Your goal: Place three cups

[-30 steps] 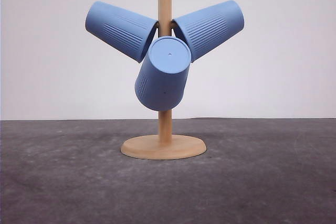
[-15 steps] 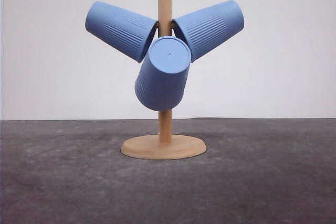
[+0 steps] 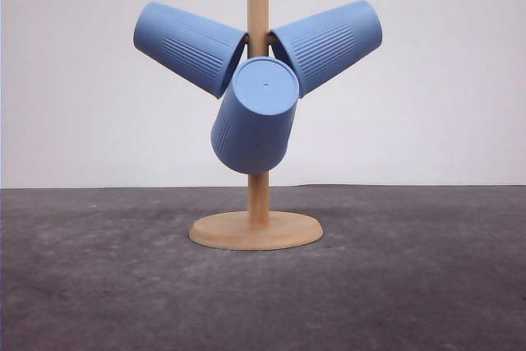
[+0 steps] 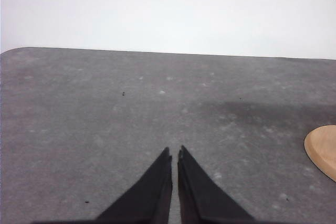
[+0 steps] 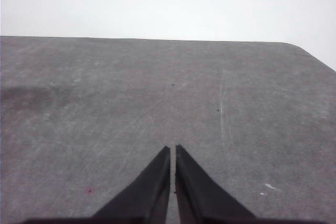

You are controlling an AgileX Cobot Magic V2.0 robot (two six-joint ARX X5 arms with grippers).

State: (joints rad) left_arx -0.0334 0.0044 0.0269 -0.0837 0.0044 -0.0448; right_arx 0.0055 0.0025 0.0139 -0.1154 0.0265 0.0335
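Wrist views: dark grey speckled table [image 3: 411, 285], plain white wall [image 3: 444, 104], both jaws seemingly together, empty.

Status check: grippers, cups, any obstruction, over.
Left gripper shut, empty, over bare table. Right gripper shut, empty. Three cups hanging on wooden stand, none held. Nothing in the way.

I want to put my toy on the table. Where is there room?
Lots of room: the grey table is bare left and right of the wooden stand, and in front of it. Each shut pincer, left and right, has bare table ahead. It is crowded up on the pole, where three cups hang close together.
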